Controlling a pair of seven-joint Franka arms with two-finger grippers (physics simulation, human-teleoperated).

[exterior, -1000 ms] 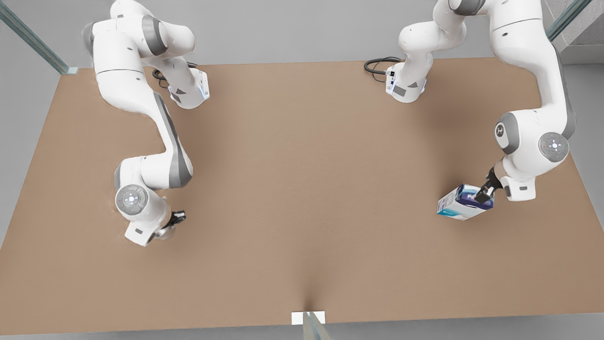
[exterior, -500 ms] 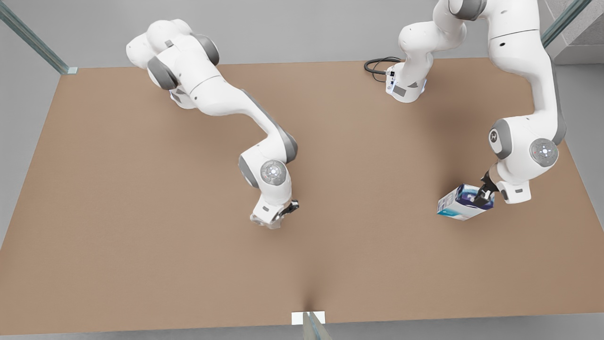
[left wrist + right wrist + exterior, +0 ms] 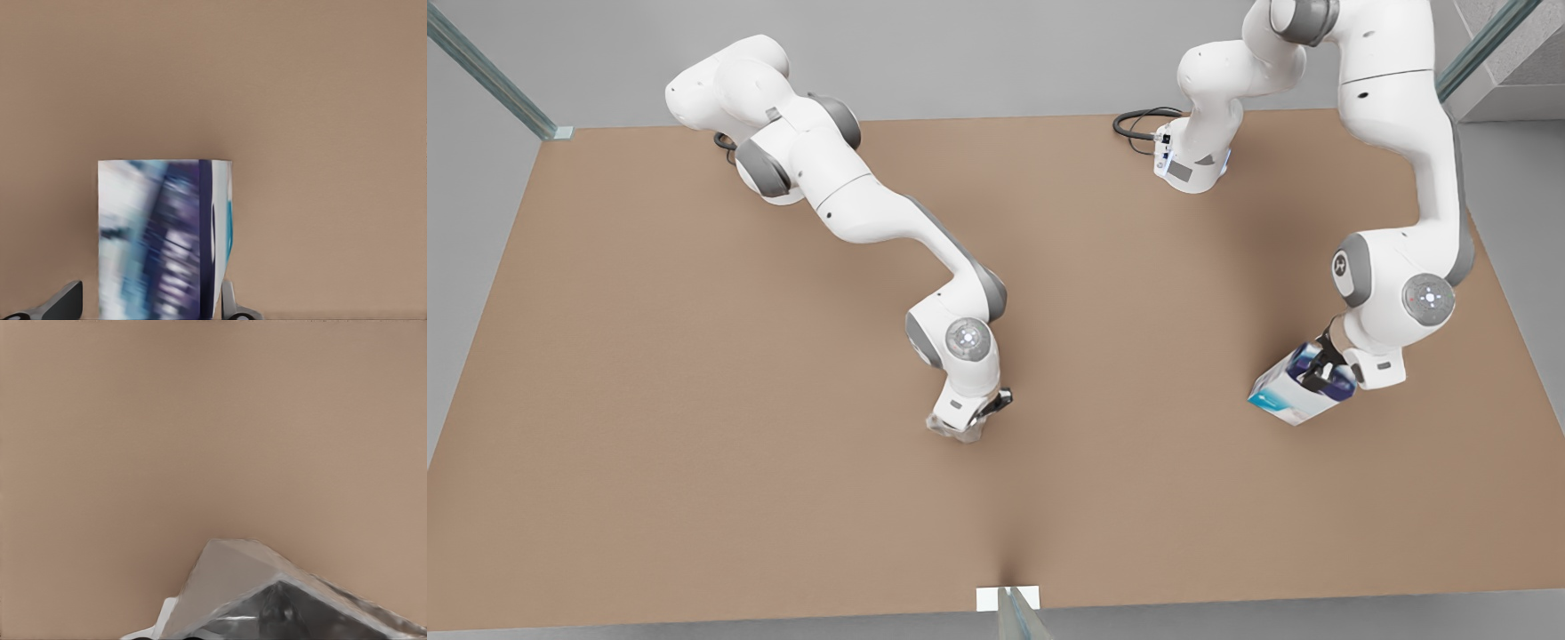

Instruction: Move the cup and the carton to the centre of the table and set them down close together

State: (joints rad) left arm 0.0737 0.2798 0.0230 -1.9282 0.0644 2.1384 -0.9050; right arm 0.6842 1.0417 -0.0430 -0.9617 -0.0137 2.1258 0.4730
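Cup near the middle, carton waiting out wide

Cup (image 3: 959, 429) first: it hung in the right gripper (image 3: 974, 420), close to the white tab (image 3: 1008, 597) that marks the midpoint of the table's (image 3: 649, 427) near edge, a little up the table from it and slightly toward the front view's left. The fingers were pinched on the cup's faceted wall, which would explain why the right wrist view looked straight down onto a grey slanted face of the cup (image 3: 267, 600) with bare tabletop beyond. I could not tell whether its base was touching the table or just above it. That spot looked to me like the chosen meeting point, so this arm seemed to be at the setting-down stage.

Well off from the tab, toward the front view's right, the left gripper (image 3: 1323, 372) had its fingers open around one end of the carton (image 3: 1294, 396). The box sat on the table. In the left wrist view the carton (image 3: 163, 240) stood between the two fingertips (image 3: 233, 303). Holding it by the end would leave its long body free, which should make it easy to lay beside the cup. To my eye the carton's trip to the middle was still to come, and the risk was nudging the light cup on arrival.
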